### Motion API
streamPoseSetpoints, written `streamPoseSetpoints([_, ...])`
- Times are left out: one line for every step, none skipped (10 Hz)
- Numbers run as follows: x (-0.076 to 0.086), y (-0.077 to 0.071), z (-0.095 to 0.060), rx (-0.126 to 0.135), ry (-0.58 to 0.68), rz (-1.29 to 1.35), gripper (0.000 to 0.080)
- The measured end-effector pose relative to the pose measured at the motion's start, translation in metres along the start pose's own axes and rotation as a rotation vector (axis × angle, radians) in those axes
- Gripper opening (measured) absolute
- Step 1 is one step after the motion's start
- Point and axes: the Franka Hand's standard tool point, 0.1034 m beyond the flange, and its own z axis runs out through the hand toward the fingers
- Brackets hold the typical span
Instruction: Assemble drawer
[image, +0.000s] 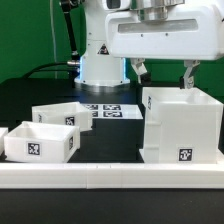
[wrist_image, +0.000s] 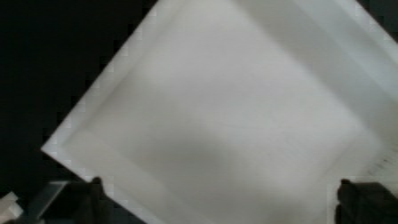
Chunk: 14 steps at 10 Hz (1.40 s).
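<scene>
While my gripper (image: 162, 74) hangs just over the housing (image: 180, 125), that housing stands upright at the exterior view's right, close behind the long rail (image: 110, 176). Fingers (wrist_image: 86, 198) spread wide w/ nothing clasped; housing's white face fills the wrist view. Front tray (image: 40, 141) and rear tray (image: 62, 114) sit at ext. view's left, apart from housing, marker board (image: 105, 110) further back.

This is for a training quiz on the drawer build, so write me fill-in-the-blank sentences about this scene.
1. The gripper hangs over the tall white ____ on the exterior view's right.
2. Its jaws stand ____, holding nothing.
3. The near tray and the far tray sit to the exterior view's ____ of that tall part.
Missing words: housing; open; left.
</scene>
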Motion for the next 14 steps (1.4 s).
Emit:
streamPoseSetpoints([0.0, 0.0, 0.0, 0.0, 0.0, 0.0, 0.0649])
streamPoseSetpoints([0.001, 0.004, 0.001, -0.017, -0.001, -0.069, 0.0649])
streamPoseSetpoints([0.009, 0.019, 0.0, -0.078, 0.0, -0.252, 0.0649])
streamPoseSetpoints([0.02, 0.028, -0.001, -0.086, 0.013, -0.305, 0.0649])
streamPoseSetpoints([0.031, 0.041, -0.002, -0.094, 0.013, -0.364, 0.0649])
streamPoseSetpoints([0.043, 0.052, -0.004, -0.099, 0.016, -0.395, 0.0649])
streamPoseSetpoints([0.056, 0.064, -0.001, -0.092, 0.018, -0.43, 0.0649])
streamPoseSetpoints([0.064, 0.073, 0.001, -0.096, 0.021, -0.424, 0.0649])
streamPoseSetpoints([0.061, 0.068, 0.001, -0.095, 0.022, -0.428, 0.0649])
streamPoseSetpoints([0.059, 0.067, 0.001, -0.095, 0.021, -0.434, 0.0649])
streamPoseSetpoints([0.06, 0.068, 0.001, -0.095, 0.021, -0.433, 0.0649])
streamPoseSetpoints([0.06, 0.068, 0.002, -0.096, 0.021, -0.433, 0.0649])
streamPoseSetpoints([0.061, 0.069, 0.002, -0.097, 0.02, -0.442, 0.0649])
streamPoseSetpoints([0.068, 0.076, 0.005, -0.11, 0.03, -0.555, 0.0649])
